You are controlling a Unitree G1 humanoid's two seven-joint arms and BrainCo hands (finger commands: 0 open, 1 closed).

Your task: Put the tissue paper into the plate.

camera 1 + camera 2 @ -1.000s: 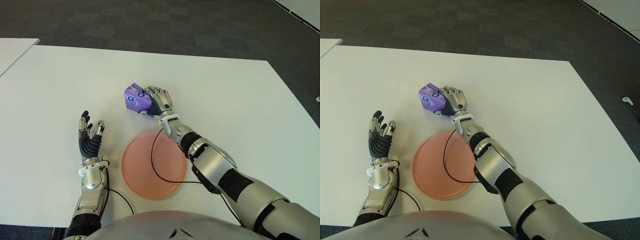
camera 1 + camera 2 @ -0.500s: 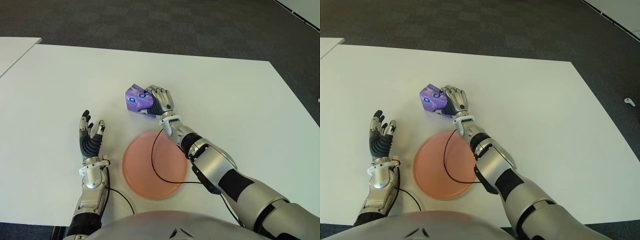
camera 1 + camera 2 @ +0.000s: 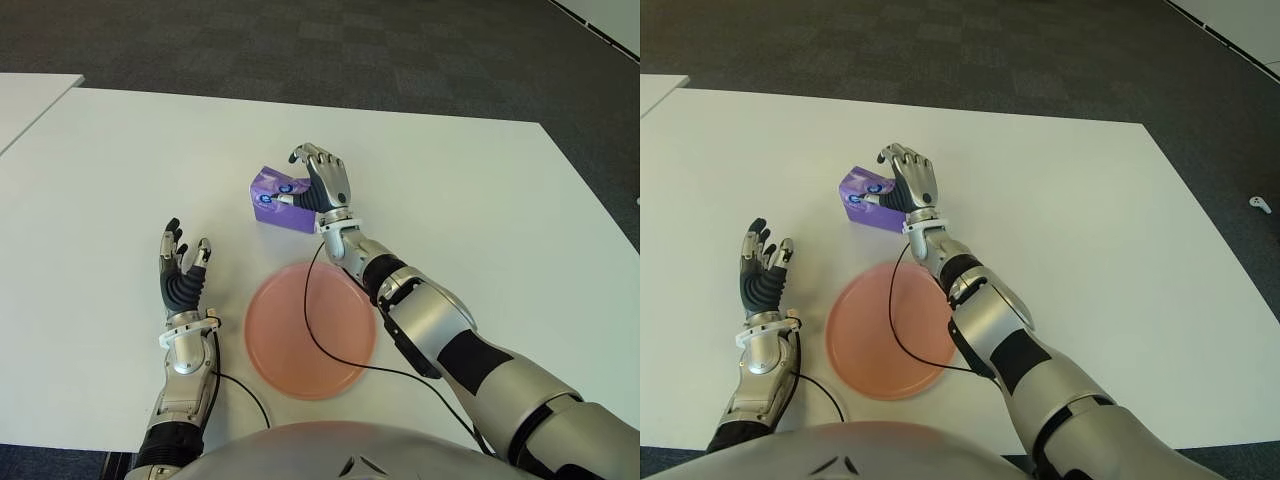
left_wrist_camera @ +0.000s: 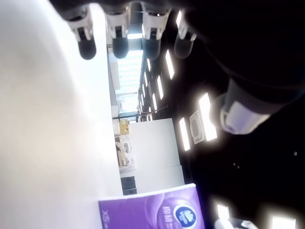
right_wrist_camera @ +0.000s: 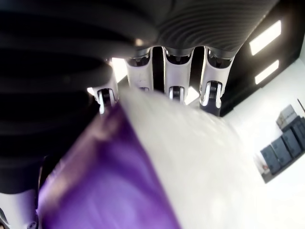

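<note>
on the white table [image 3: 480, 190], beyond the far rim of the pink plate [image 3: 310, 330], we are seeing a purple tissue paper pack [image 3: 278, 198] with the right hand [image 3: 322, 182] open beside it. we are reading no full words on the pack: in the eye views it is showing only round blue-and-white emblems on its upper face, and in the left wrist view the same pack [image 4: 157, 212] is showing a blue roundel and pale lettering beside it, too small for us to make out.

we are watching the right hand open at the pack from the right side, its fingers [image 3: 902, 158] beyond the far side and only the thumb over the pack. the pack is resting on the table. the right wrist view is confirming the open hand: purple wrapper [image 5: 100, 176] is close to the palm and the fingertips [image 5: 175, 90] are clear of the pack.

we are finding the left hand [image 3: 180, 275] to the left of the plate, well apart from the pack, fingers extended and spread, holding nothing. its own wrist view is showing those fingers [image 4: 119, 28] straight, with the table's surface and the purple pack, plus ceiling lights and a far room that the eye views are not showing. the plate itself is holding nothing except a black cable [image 3: 312, 330] crossing it.
</note>
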